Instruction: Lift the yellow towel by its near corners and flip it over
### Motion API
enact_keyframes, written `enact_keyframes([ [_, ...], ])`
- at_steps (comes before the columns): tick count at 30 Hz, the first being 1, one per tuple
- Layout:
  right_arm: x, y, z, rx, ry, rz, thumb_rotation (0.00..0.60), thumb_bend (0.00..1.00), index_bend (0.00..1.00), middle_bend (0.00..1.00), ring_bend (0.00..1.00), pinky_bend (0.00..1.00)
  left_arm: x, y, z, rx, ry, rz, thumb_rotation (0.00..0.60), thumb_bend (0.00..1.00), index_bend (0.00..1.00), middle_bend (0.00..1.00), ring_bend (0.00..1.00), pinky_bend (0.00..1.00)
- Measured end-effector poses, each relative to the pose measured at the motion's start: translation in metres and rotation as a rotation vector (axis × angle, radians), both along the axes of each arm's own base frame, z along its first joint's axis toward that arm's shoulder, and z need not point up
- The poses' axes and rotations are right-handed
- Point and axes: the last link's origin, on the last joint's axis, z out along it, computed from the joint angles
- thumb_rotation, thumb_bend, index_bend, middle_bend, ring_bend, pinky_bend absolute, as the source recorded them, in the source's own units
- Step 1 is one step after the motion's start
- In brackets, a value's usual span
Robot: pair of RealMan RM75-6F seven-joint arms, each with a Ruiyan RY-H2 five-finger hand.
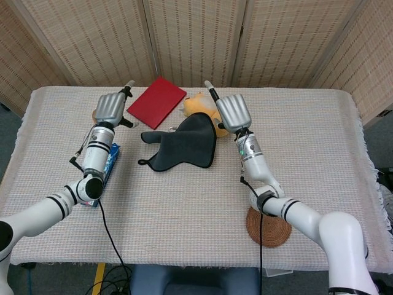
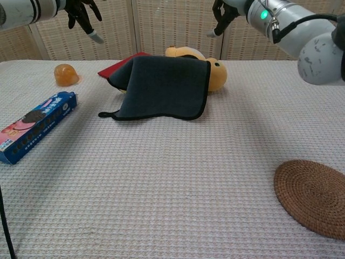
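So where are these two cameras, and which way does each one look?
Head view: sits high, looks down on the whole table; shows both arms, left hand and right hand.
Chest view: sits low at the near edge, looks across the table toward the screens; only the hands and forearms show, at the top.
Both share the towel, draped against the plush toy, and the coaster.

Towel point(image 2: 161, 86): dark charcoal face up, black edging, black hanging loop. Plush toy point(image 2: 214, 73): orange-yellow. Book point(image 1: 156, 102): plain red cover. Small round object point(image 2: 66, 74): translucent orange. Long box point(image 2: 33, 125): blue with pink and white print. Coaster point(image 2: 314, 196): brown woven coil. Tablecloth point(image 2: 161, 189): pale pinkish waffle weave. Hands point(image 1: 109, 108), point(image 1: 233, 112): silver-grey
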Motion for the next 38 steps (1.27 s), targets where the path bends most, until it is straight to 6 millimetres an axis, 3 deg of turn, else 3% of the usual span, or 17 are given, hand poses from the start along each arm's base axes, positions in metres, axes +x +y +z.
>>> enact_keyframes([
  [5,-0.021,0.023,0.015,0.028,-0.006,-0.012,0.6,0.3,0.08,0.5,0.52,0.75,-0.03,-0.025,0.004,-0.024,0.003,0.041,0.6,0.04,0.08,0.3,0.42,0.66],
  [11,-0.065,0.061,0.041,0.066,0.024,-0.063,0.6,0.3,0.1,0.41,0.35,0.54,-0.072,-0.068,0.011,-0.01,0.028,0.066,0.6,0.04,0.11,0.3,0.42,0.63],
  [16,-0.111,0.098,0.069,0.076,0.053,-0.103,0.6,0.3,0.11,0.41,0.33,0.51,-0.104,-0.106,0.022,0.021,0.072,0.065,0.6,0.04,0.14,0.3,0.42,0.62],
  [22,-0.152,0.144,0.091,0.085,0.031,-0.115,0.6,0.3,0.15,0.41,0.33,0.5,-0.138,-0.148,0.038,0.063,0.087,0.074,0.6,0.04,0.15,0.3,0.42,0.59],
  [31,-0.198,0.212,0.109,0.045,-0.047,-0.148,0.6,0.31,0.18,0.4,0.33,0.5,-0.182,-0.217,0.055,0.109,0.118,0.091,0.6,0.04,0.18,0.3,0.42,0.55],
  [38,-0.219,0.255,0.118,0.019,-0.073,-0.2,0.6,0.31,0.19,0.39,0.33,0.5,-0.206,-0.267,0.07,0.164,0.109,0.138,0.6,0.04,0.19,0.3,0.42,0.55],
])
